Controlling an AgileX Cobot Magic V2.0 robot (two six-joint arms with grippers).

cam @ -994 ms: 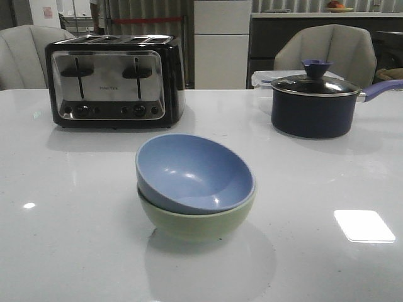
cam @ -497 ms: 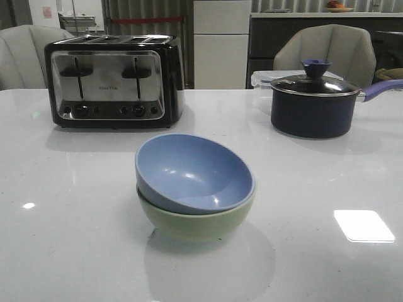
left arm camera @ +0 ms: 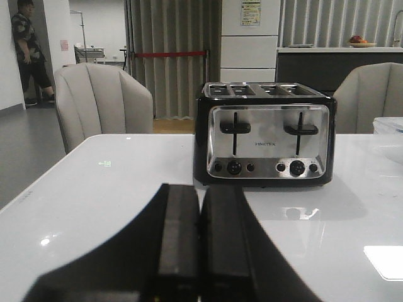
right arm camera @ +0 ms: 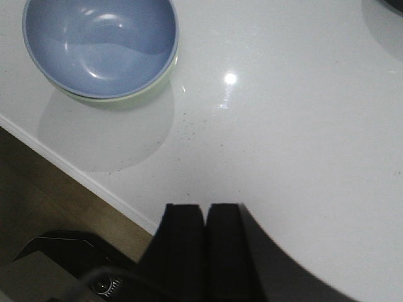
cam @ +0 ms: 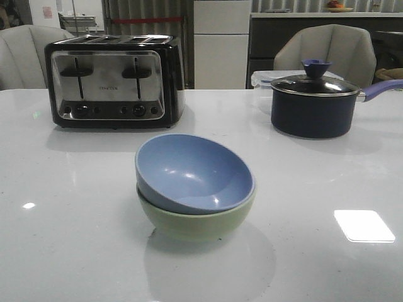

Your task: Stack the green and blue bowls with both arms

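Observation:
The dusty blue bowl (cam: 192,173) sits tilted inside the pale green bowl (cam: 195,221) at the middle of the white table. Neither arm shows in the front view. In the right wrist view the blue bowl (right arm camera: 99,43) nests in the green bowl (right arm camera: 135,93) near the table's edge, well away from my right gripper (right arm camera: 206,207), which is shut on nothing. My left gripper (left arm camera: 200,189) is shut and empty, low over the table and facing the toaster; no bowl shows in its view.
A black-and-chrome toaster (cam: 113,82) stands at the back left. A dark saucepan (cam: 315,104) with a purple handle and a clear container (cam: 261,78) behind it are at the back right. Chairs line the far side. The table edge (right arm camera: 82,176) runs close to the bowls.

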